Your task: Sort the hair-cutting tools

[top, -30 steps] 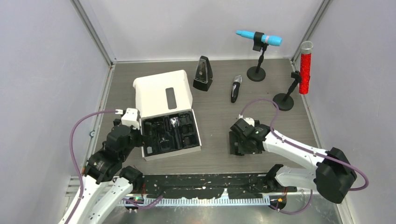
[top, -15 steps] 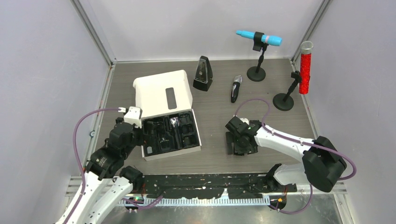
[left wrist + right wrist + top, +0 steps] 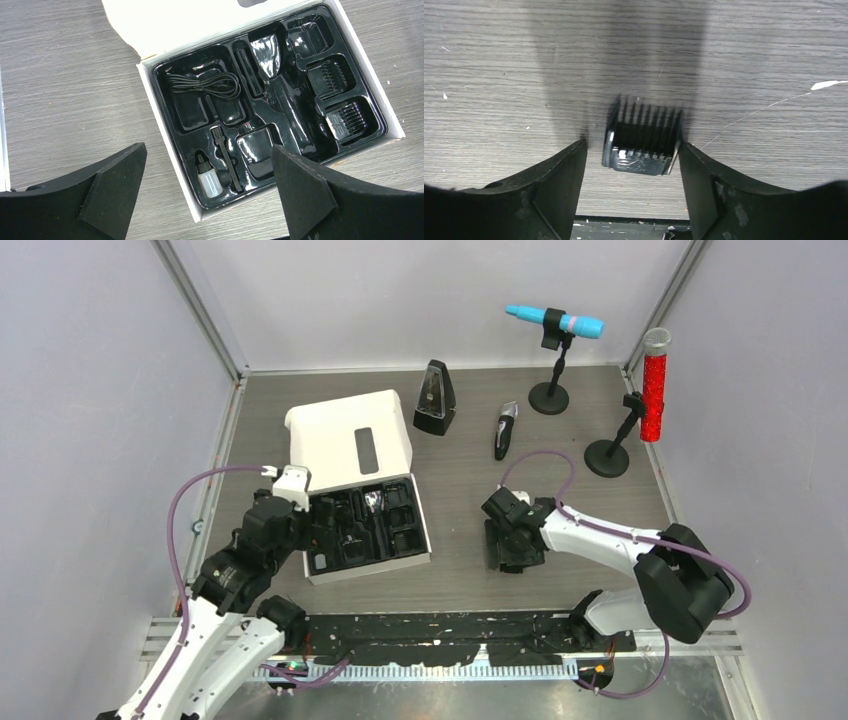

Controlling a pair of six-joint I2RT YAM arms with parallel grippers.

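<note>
- Right gripper (image 3: 633, 146): low over the table (image 3: 460, 480), right of the box, fingers pointing down. Its jaws straddle a loose comb guard (image 3: 642, 142). The right finger (image 3: 704, 185) touches the guard's edge and the left finger (image 3: 559, 180) stands just off it, so the jaws are not yet clamped.
- Loose comb guard: black, flat on the wood between the fingers, teeth pointing away from the wrist.
- Left gripper (image 3: 207, 150): spread wide and holding nothing, above the left edge of the box.
- Box (image 3: 165, 145): white card with a glossy black moulded tray, its lid (image 3: 345, 445) folded back on the far side.
- Coiled cable (image 3: 205, 84): in the tray's far-left recess.
- Tiny bottle (image 3: 207, 175): clear with a black cap, in the near-left recess.
- Small black brush (image 3: 225, 157): in a narrow slot just beside the bottle.
- Two more comb guards (image 3: 330, 75) (image 3: 347, 117): each in its own recess along the tray's right side.
- Clipper (image 3: 504, 430): black and silver, lying on the table well apart from the box, between the metronome (image 3: 434, 398) and the blue microphone's round base.
- Blue microphone (image 3: 553, 321): on its stand at the back.
- Red microphone (image 3: 654, 385): on its stand by the right wall, its base near the right arm's cable loop.
</note>
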